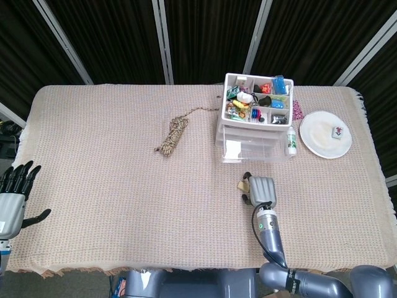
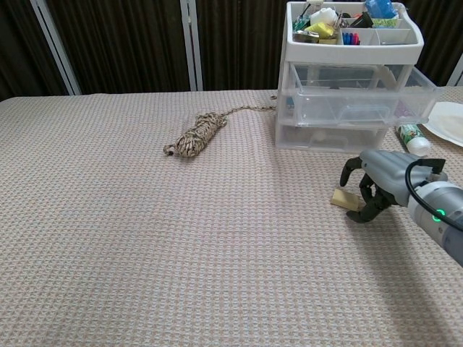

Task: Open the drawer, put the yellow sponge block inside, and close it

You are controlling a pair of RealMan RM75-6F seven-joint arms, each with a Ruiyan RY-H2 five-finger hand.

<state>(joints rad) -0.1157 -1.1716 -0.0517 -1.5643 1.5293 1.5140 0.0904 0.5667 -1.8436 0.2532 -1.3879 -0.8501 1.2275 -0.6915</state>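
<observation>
The yellow sponge block [image 1: 242, 185] [image 2: 341, 197] lies on the woven cloth in front of the clear drawer unit [image 1: 253, 138] [image 2: 347, 108]. The unit's upper drawer [image 2: 365, 103] stands pulled out. My right hand [image 1: 260, 190] [image 2: 377, 183] is low at the sponge's right side with its fingers curved down on either side of it; the sponge still rests on the cloth, and I cannot tell whether the fingers touch it. My left hand [image 1: 15, 194] hangs at the table's left edge, fingers spread and empty, and appears only in the head view.
A coil of rope [image 1: 172, 135] [image 2: 194, 135] lies left of the drawer unit. The organizer tray [image 1: 257, 99] on top holds several small items. To the right lie a small bottle [image 1: 291, 141] and a white plate [image 1: 325, 134].
</observation>
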